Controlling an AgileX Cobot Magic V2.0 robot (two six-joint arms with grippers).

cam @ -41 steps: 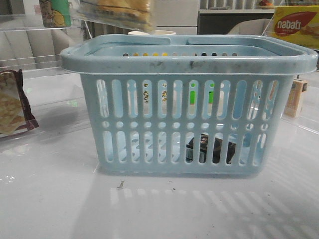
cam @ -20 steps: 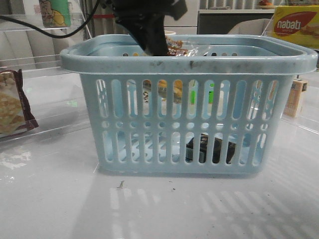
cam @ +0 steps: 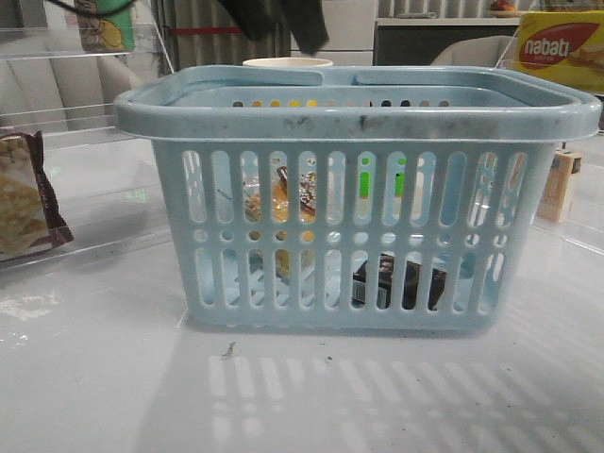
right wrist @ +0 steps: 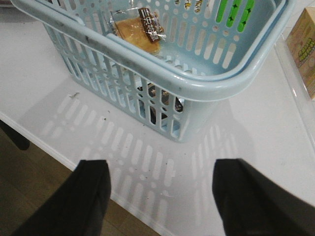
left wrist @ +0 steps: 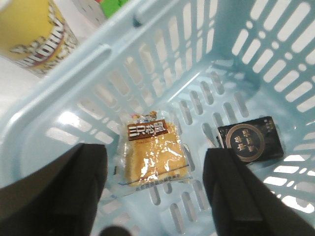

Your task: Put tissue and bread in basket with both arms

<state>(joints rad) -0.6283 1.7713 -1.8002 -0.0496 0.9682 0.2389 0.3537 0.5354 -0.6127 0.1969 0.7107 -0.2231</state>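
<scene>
Bread (left wrist: pixel 150 156) + tissue (left wrist: pixel 250 140) in basket (cam: pixel 359 113); both claws open.

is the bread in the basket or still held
In the basket. The bread lies loose on the floor of the basket beside the tissue; the left gripper is open above it, its fingers empty.

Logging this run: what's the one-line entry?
bread: in basket | tissue: in basket | left pincer: open, above | right pincer: open, outside
</scene>
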